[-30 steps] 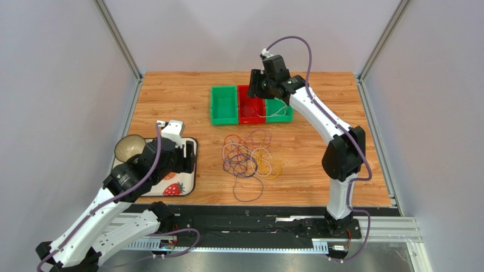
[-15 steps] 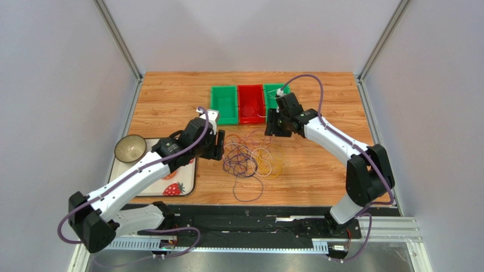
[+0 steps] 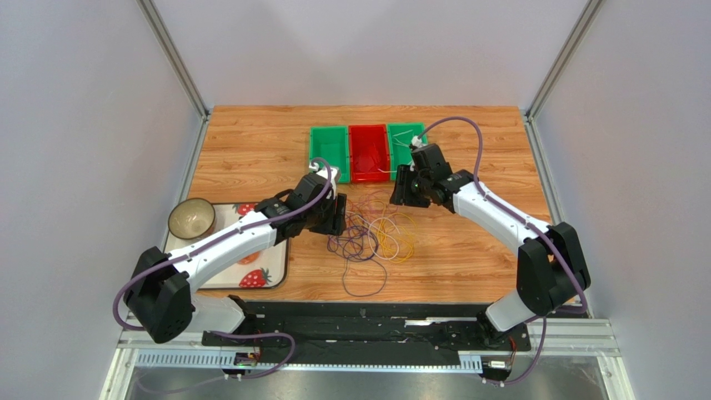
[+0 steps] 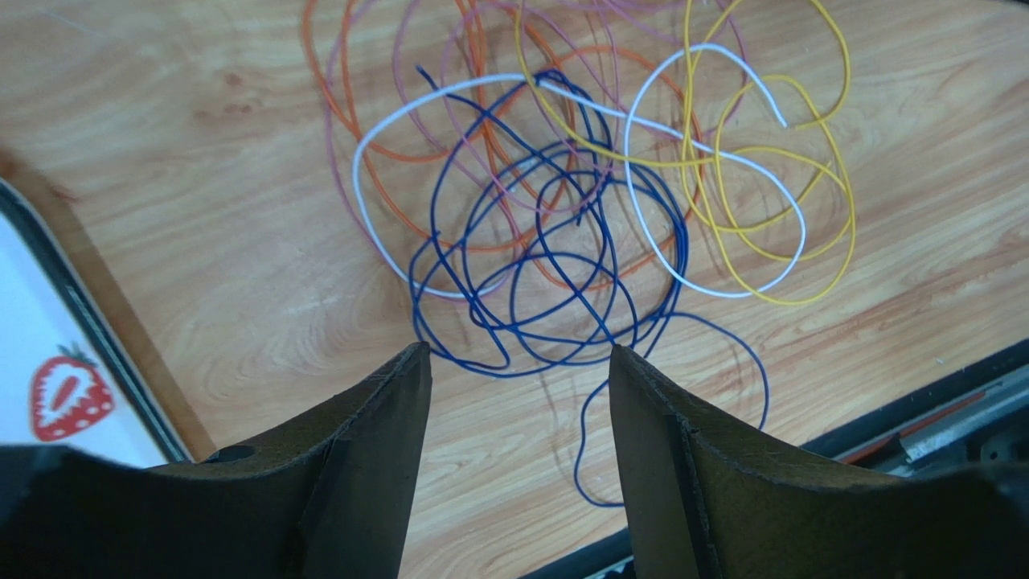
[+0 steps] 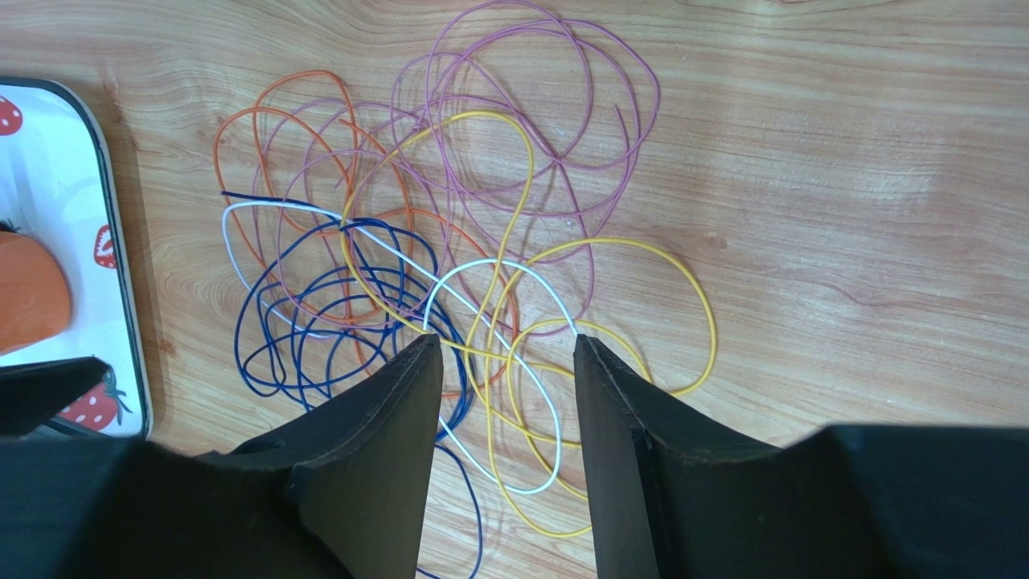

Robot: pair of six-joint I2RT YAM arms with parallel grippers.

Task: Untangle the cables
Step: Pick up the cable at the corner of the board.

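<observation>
The cables (image 3: pixel 368 232) lie in one loose tangle on the wooden table: blue, white, orange and yellow loops (image 4: pixel 544 272), with pale purple loops (image 5: pixel 550 109) at the far side. My left gripper (image 3: pixel 335 218) hovers over the tangle's left edge. In the left wrist view it (image 4: pixel 517 352) is open, with only blue strands on the wood below the gap. My right gripper (image 3: pixel 401 192) hangs above the tangle's far right edge. It (image 5: pixel 506 341) is open too, over crossing white and yellow strands, and holds nothing.
Two green bins (image 3: pixel 330 155) (image 3: pixel 405 142) flank a red bin (image 3: pixel 369 153) behind the tangle. A strawberry-print tray (image 3: pixel 269 265) with a bowl (image 3: pixel 190 218) sits at the left. The table's black front rail (image 3: pixel 375 310) runs just below the cables.
The left arm swung right from over the tray to the tangle's left edge. The right arm came down from above the bins to the tangle's far right. Both jaws narrowed a little.
</observation>
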